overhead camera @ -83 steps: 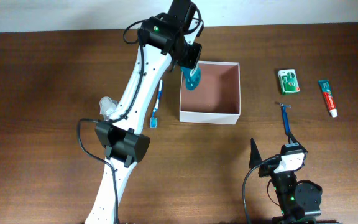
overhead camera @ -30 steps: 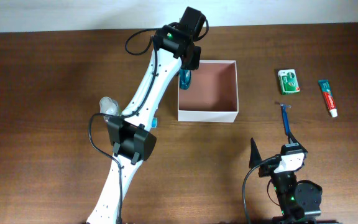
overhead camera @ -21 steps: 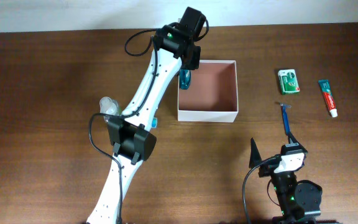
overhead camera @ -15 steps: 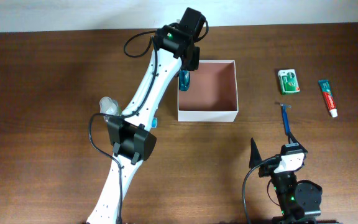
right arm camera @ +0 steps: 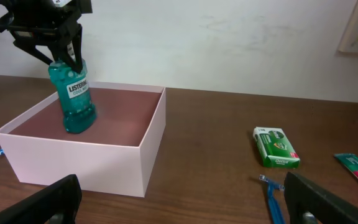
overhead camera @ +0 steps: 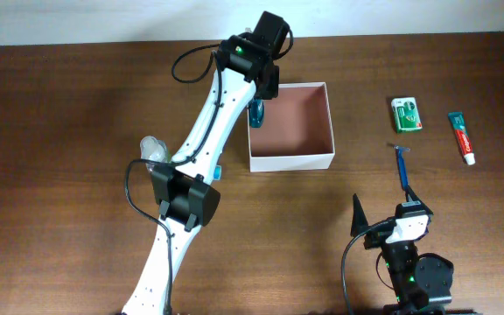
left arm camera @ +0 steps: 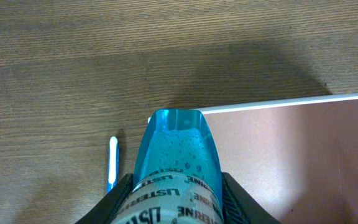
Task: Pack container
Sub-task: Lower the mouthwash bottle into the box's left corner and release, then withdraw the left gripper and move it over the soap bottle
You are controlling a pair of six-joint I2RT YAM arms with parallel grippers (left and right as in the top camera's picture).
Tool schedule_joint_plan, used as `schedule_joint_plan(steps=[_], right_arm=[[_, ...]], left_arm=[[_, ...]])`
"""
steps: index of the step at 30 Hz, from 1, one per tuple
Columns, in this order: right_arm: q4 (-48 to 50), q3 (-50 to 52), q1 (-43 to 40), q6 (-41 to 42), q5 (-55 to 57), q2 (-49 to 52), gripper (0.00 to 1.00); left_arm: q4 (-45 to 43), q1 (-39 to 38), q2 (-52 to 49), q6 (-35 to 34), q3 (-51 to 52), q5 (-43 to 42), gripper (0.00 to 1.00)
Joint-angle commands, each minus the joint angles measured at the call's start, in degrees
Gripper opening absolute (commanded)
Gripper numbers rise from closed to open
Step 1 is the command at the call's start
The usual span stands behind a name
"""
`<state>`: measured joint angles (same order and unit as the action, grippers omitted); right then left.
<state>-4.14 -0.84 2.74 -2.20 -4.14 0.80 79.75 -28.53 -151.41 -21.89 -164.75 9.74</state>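
**Now we are holding a mouthwash bottle at the container's edge**

In the overhead view we are seeing the container sitting on the brown tabletop, just right of the frame's centre and toward the top, with its pinkish-brown inside showing. Our left tool is gripping a teal mouthwash bottle by its upper part, fingers pressing on both sides of the label. The bottle is standing upright at the container's upper-left corner, right against the left wall; we cannot tell whether its base is touching the floor. Our right tool is resting at the lower right of the frame, spread wide and holding nothing. To the right of the container, a green packet, a toothpaste tube and a blue razor are lying apart from one another. A blue toothbrush is lying just left of the container.
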Motion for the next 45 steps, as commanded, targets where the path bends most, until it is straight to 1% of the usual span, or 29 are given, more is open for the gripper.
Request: schedule_joint_plan(steps=[1,9,12,14,17,30,32,34,35,36,41,45], right_arm=[[0.1,0.5,0.3,-0.4,-0.5,-0.5,0.99],[0.1,0.5,0.3,-0.4,-0.5,-0.5,0.99],[0.1,0.5,0.3,-0.4,-0.5,-0.5,0.99],[0.1,0.5,0.3,-0.4,-0.5,-0.5,0.99],[0.1,0.5,0.3,-0.4,-0.5,-0.5,0.99],[0.1,0.5,0.3,-0.4,-0.5,-0.5,0.99],[0.1,0.5,0.3,-0.4,-0.5,-0.5,0.99],[0.1,0.5,0.3,-0.4,-0.5,-0.5,0.99],[0.1,0.5,0.3,-0.4,-0.5,-0.5,0.99],[0.1,0.5,0.3,-0.4,-0.5,-0.5,0.99],[0.1,0.5,0.3,-0.4,-0.5,-0.5,0.99],[0.1,0.5,0.3,-0.4,-0.5,-0.5,0.99]], left_arm=[[-0.2,0.2,1.0,-0.8,-1.1,1.7,0.28],[-0.2,0.2,1.0,-0.8,-1.1,1.7,0.28],[-0.2,0.2,1.0,-0.8,-1.1,1.7,0.36],[-0.2,0.2,1.0,-0.8,-1.1,1.7,0.38],[-0.2,0.2,1.0,-0.8,-1.1,1.7,0.44],[-0.3,0.2,1.0,-0.8,-1.1,1.7,0.45],[-0.7,0.3,1.0,-0.7,-1.2,2.1,0.46],[-1.6,0.3,1.0,0.7,-1.2,2.1,0.56],[-1.8,0.3,1.0,1.7,-1.4,2.1,0.66],[-1.9,0.3,1.0,2.4,-1.6,2.2,0.69],[-1.9,0.6,1.0,2.7,-4.5,2.1,0.68],[-1.3,0.7,1.0,3.4,-8.9,2.1,0.69]])
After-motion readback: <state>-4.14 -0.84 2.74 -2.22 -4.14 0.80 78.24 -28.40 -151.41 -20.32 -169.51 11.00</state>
